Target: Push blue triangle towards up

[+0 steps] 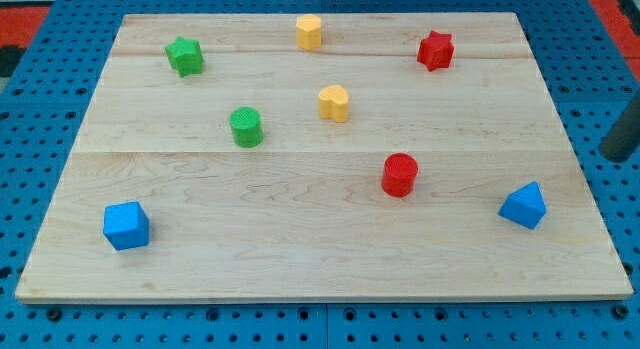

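The blue triangle (524, 205) lies near the board's right edge, toward the view's bottom. My rod comes in at the view's right edge, and my tip (614, 155) sits just off the wooden board (300, 269), over the blue pegboard. The tip is to the right of the blue triangle and a little above it, clearly apart from it.
A red cylinder (399, 175) lies left of the triangle. A red star (435, 50) and a yellow hexagon (309, 32) sit near the top. A yellow heart (334, 103), green cylinder (246, 126), green star (184, 56) and blue cube (126, 225) lie further left.
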`<act>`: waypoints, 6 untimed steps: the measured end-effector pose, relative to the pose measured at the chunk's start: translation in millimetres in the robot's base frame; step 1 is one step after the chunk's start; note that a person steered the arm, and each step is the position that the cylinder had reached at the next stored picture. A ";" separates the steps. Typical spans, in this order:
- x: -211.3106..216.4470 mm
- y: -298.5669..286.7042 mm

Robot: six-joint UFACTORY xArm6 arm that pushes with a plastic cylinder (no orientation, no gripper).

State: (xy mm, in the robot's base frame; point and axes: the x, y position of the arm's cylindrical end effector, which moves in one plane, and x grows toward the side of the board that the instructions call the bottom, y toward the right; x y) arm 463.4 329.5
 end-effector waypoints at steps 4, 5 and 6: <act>111.5 -130.8; 82.5 -163.0; 63.2 -121.6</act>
State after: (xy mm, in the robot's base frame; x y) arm 526.6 207.9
